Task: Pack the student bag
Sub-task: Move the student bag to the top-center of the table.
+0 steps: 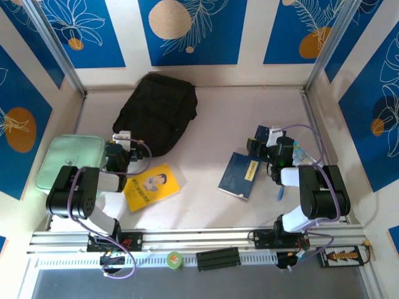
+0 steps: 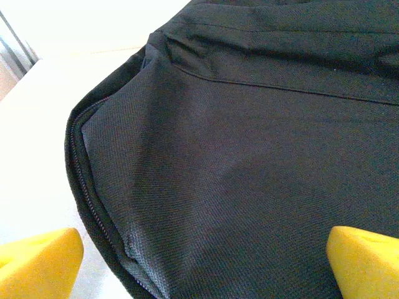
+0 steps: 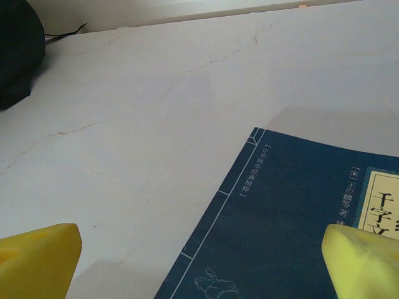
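Black slack cloth of the student bag (image 1: 159, 112) may bunch and slip from the wide-open, empty left gripper (image 2: 202, 261), the right gripper (image 3: 199, 261) likewise spread and empty.

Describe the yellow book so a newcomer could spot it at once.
Start at the black student bag at the back of the table. In front of it, beside the left arm, lies the yellow book. Its bright yellow cover with a drawn face sets it apart; the other book, rightward, is dark blue.
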Available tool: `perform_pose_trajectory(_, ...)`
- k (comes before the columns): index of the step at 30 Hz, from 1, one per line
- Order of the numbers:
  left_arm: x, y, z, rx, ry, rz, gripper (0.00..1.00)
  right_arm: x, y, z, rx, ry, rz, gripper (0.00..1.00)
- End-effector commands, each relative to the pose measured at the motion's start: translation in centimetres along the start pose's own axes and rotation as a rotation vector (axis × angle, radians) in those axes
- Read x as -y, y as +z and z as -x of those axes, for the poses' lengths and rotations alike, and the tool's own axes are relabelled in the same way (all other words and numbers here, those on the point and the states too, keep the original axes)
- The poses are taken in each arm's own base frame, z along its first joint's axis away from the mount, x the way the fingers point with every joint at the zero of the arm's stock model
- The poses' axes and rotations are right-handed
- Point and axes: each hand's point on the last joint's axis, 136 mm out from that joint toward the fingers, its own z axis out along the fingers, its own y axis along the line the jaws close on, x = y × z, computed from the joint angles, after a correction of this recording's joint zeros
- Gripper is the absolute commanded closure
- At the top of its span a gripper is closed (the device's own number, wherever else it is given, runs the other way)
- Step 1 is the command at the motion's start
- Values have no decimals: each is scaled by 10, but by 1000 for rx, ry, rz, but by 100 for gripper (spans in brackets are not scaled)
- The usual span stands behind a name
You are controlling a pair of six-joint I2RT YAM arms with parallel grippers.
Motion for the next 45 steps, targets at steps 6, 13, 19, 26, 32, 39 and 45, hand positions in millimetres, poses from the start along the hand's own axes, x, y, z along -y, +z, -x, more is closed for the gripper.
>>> perform_pose_trajectory(6,5,2,3,1,13,-27,0,-1,2,8,21,-18,12,1)
perform_pose_trajectory(13,5,1,2,2,11,-29,0,-1,2,9,22,-18,14,1)
perform_pose_trajectory(19,4,2,3,-1,6,-29,0,-1,2,10,22,-18,15,1)
perform_pose_trajectory(26,4,2,3,0,6,-30,0,-1,3,8,16,-16,14,1)
perform_pose_trajectory(32,17,-3,11,18,42,-106,0,-5,-6,16,52,-30,19,1)
perform_pose_trajectory(39,2,-25,43,36,14,-40,0,-11,-35,55,35,0,-61,1)
perform_pose_trajectory(45,-4,-51,93,51,-259,-39,0,-33,-35,70,-168,272,-110,1)
